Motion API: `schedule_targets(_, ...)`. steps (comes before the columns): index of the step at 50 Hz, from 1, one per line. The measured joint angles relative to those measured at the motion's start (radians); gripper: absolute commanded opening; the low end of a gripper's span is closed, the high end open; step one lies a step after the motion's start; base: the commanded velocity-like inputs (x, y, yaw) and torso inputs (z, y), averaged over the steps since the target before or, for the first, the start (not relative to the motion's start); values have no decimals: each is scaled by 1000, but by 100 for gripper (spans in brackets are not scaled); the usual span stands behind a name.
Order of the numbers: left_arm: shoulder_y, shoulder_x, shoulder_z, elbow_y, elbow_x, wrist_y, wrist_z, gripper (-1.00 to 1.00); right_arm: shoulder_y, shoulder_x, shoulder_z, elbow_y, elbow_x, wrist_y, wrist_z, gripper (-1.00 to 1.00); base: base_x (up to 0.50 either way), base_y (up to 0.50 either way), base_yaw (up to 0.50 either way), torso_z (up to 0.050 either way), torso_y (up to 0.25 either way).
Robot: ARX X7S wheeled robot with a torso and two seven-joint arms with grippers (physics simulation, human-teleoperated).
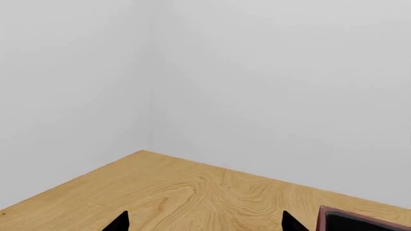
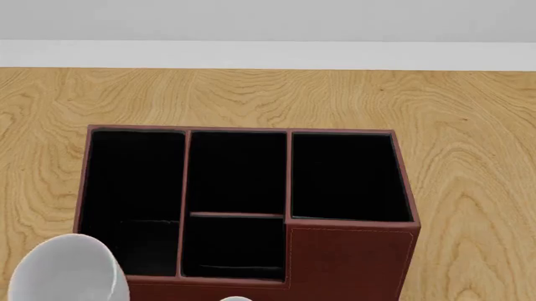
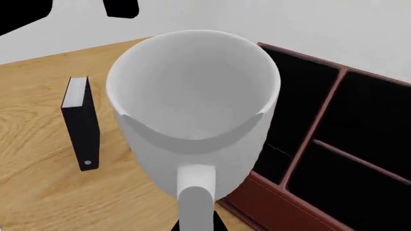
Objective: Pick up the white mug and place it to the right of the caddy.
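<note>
The white mug (image 3: 192, 110) fills the right wrist view, its mouth tilted toward the camera. My right gripper (image 3: 196, 225) is shut on the white mug's loop handle (image 3: 194, 202), with a black fingertip showing on each side of it. In the head view the white mug (image 2: 63, 271) overlaps the near left corner of the caddy (image 2: 352, 263), a reddish-brown box with black-lined compartments. My left gripper (image 1: 205, 224) is open over bare wood with nothing between its fingertips (image 1: 119, 222), and a corner of the caddy (image 1: 363, 222) lies beside it.
A small black book (image 3: 83, 127) with white pages stands on the wooden table (image 2: 469, 125) on the mug's side away from the caddy. Grey walls (image 1: 257, 86) meet at the table's far corner. Dark arm parts (image 3: 121, 7) show above the mug.
</note>
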Motion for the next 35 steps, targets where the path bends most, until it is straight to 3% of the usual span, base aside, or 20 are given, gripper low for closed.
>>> schedule_targets(35,1,-5,3,-1,-8,3,-6,100,16,49,128,-90,74,57,76,-100,0,0,0,0,0)
